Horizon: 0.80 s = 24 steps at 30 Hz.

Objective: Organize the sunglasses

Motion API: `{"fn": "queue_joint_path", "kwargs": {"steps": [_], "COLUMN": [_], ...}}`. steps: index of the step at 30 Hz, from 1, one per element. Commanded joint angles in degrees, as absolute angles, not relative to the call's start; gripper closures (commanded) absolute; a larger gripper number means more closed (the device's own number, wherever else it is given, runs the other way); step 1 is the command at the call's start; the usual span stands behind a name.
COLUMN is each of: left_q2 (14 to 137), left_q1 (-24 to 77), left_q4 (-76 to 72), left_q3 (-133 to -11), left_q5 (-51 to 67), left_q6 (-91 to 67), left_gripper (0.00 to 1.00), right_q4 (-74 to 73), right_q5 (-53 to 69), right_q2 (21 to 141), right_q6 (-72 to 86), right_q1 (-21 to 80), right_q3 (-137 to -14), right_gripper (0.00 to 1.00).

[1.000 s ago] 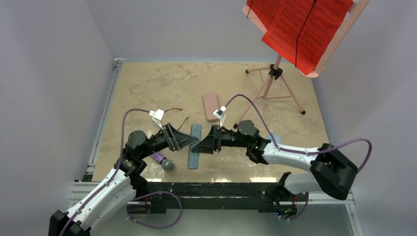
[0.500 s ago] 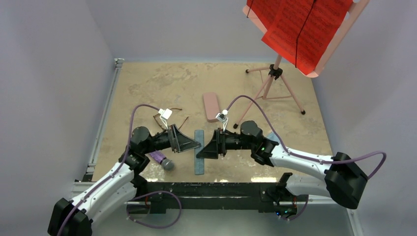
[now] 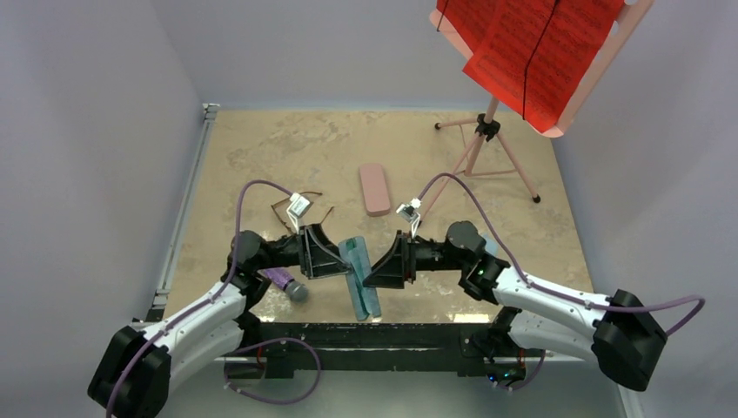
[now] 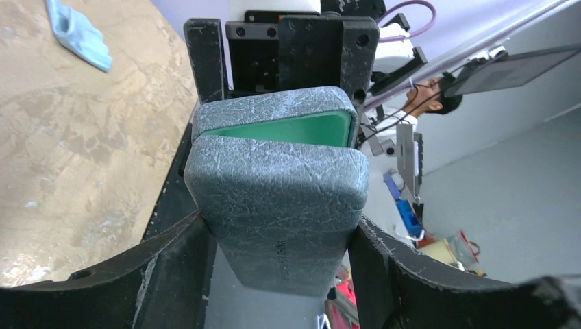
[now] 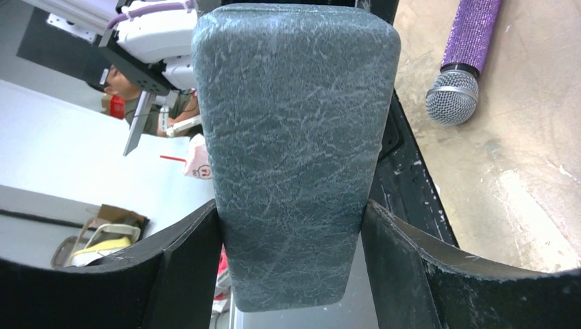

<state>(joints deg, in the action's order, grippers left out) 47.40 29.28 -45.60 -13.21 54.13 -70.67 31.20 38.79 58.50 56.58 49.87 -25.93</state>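
Observation:
A blue-grey case (image 3: 363, 280) hangs between my two grippers near the table's front edge, its halves parted to show green lining (image 4: 282, 130). My left gripper (image 3: 334, 261) grips it from the left, with both fingers pressed on the sides of the near half (image 4: 274, 205). My right gripper (image 3: 376, 268) clamps the other half (image 5: 294, 137) from the right. The dark brown sunglasses (image 3: 285, 208) lie on the table just behind the left wrist, partly hidden by its camera.
A pink case (image 3: 375, 188) lies mid-table. A purple glitter microphone (image 3: 288, 284) rests under the left arm and also shows in the right wrist view (image 5: 460, 62). A light blue cloth (image 4: 79, 31) lies on the table. A music stand (image 3: 487, 131) with red sheets stands back right.
The case was held up closed between both grippers; now it is tilted and parted open. Both arms have drawn back toward the near edge.

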Motion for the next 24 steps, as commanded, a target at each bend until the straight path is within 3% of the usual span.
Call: {"fn": "queue_joint_path", "kwargs": {"steps": [1, 6, 10, 17, 21, 24], "left_q2": [51.1, 57.0, 59.1, 51.0, 46.8, 45.9], "left_q1": [29.3, 29.3, 29.3, 29.3, 29.4, 29.4], "left_q4": [-68.0, -86.8, -87.5, -87.5, -87.5, -87.5], "left_q3": [-10.6, -8.9, -9.5, -10.6, -12.3, -13.1], "left_q5": [63.7, 64.8, 65.3, 66.4, 66.1, 65.9], "left_q6": [-79.6, -88.5, -89.4, -89.8, -89.6, -89.8], "left_gripper": [1.00, 1.00, 1.00, 1.00, 1.00, 1.00], "right_q4": [41.8, 56.0, 52.8, 66.5, 89.1, 93.0], "right_q5": [40.7, 43.5, 41.5, 40.7, 43.7, 46.3], "right_q2": [56.4, 61.3, 65.3, 73.0, 83.6, 89.4], "right_q6": [60.8, 70.2, 72.2, 80.5, 88.5, 91.7], "right_q1": [47.1, 43.3, 42.5, 34.8, 34.8, 35.0], "right_q3": [-23.9, -18.9, -19.1, -13.6, -13.5, -15.9], "right_gripper": [1.00, 1.00, 1.00, 1.00, 1.00, 1.00]}}
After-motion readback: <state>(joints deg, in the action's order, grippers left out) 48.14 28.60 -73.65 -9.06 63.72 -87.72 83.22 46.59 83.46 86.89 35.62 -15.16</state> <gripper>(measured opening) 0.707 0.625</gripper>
